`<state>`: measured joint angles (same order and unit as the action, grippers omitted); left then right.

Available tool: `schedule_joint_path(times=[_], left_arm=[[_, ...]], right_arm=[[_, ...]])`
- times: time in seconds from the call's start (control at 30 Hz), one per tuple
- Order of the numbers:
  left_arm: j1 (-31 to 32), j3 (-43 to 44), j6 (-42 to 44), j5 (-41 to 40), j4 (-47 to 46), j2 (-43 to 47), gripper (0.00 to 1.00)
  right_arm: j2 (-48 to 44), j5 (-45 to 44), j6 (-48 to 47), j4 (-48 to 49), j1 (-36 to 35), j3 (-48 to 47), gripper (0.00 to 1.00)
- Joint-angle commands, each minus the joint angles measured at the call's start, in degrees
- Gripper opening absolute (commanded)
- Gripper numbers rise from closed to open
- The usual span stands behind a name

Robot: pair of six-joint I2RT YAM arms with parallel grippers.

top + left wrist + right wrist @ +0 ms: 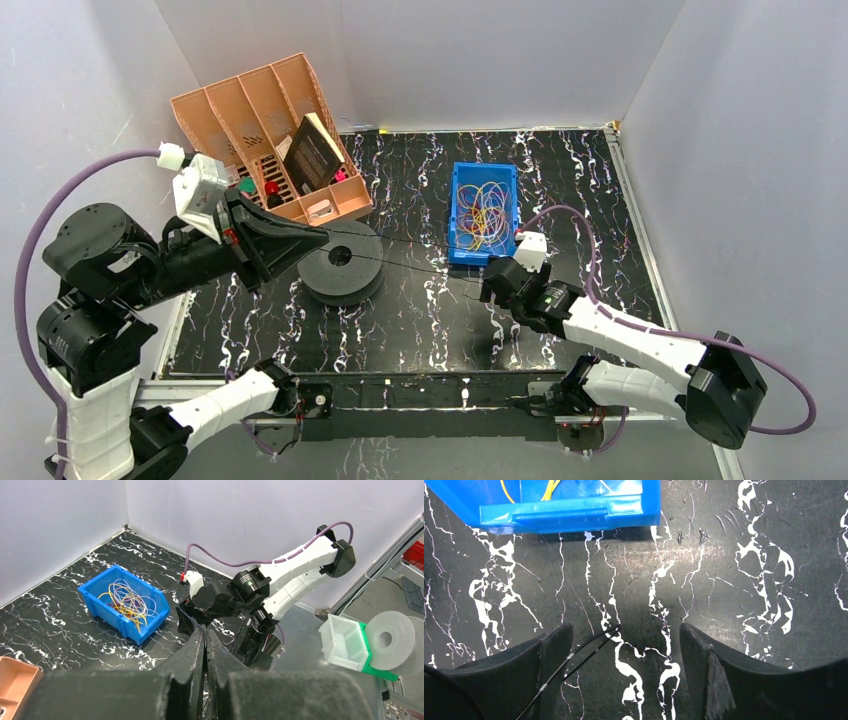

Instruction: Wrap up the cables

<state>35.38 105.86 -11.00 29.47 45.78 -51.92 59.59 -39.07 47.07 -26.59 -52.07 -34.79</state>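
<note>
A thin dark cable (400,242) stretches above the table from my left gripper (322,238) toward my right gripper (487,283). A second dark strand runs from the left gripper over the black spool (345,280) to the right gripper. The left gripper (205,630) is shut, with the cable leaving its tip. The right gripper (625,630) is open just above the table. The dark cable's end (589,650) lies between its fingers, close to the left finger (549,655). A tangle of yellow, orange and purple cables (482,212) lies in the blue bin (455,215), which also shows in the left wrist view (112,617).
An orange divided rack (250,120) holding a dark book (312,152) stands at the back left, just behind the spool. The blue bin's front wall (569,515) is right ahead of the right gripper. Grey walls enclose the black marbled table (420,320).
</note>
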Motion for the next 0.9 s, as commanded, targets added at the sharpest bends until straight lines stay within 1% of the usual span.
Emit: schedule_joint_path(times=[0.0, 0.1, 0.23, 0.37, 0.5, 0.7, 0.8, 0.87], left_arm=[[-0.02, 2.98, 0.38, -2.88, 0.28, 0.65, 0.0], [-0.03, 3.43, 0.28, -5.12, 0.76, 0.79, 0.0], [-0.03, 5.32, -0.01, -7.8, 1.07, 1.04, 0.0], [-0.03, 6.41, -0.42, -9.49, 0.44, 1.62, 0.0], [-0.04, 6.57, -0.97, -9.08, -0.29, 1.95, 0.0], [0.01, 5.27, -1.44, -7.65, 0.15, 1.25, 0.0], [0.01, 4.61, -1.62, -7.04, 0.74, 0.64, 0.0], [-0.04, 3.93, -1.71, -6.2, 1.12, 0.11, 0.0]], right_arm=[[-0.62, -0.23, 4.01, -0.47, 2.13, 1.27, 0.88], [-0.21, 0.53, 5.22, -0.69, 4.14, 1.4, 0.95], [0.7, 2.36, 6.38, -1.26, 8.0, 1.69, 0.98], [1.84, 4.63, 6.57, -1.44, 12.61, 1.3, 0.98], [3.66, 7.65, 4.93, -1.87, 17.19, -1.06, 0.98], [3.84, 7.67, 3.37, -2.57, 17.97, -5.16, 0.99], [2.75, 9.46, 2.0, -1.97, 17.97, -7.04, 0.98], [1.47, 11.34, -0.86, -1.2, 17.97, -7.91, 0.98]])
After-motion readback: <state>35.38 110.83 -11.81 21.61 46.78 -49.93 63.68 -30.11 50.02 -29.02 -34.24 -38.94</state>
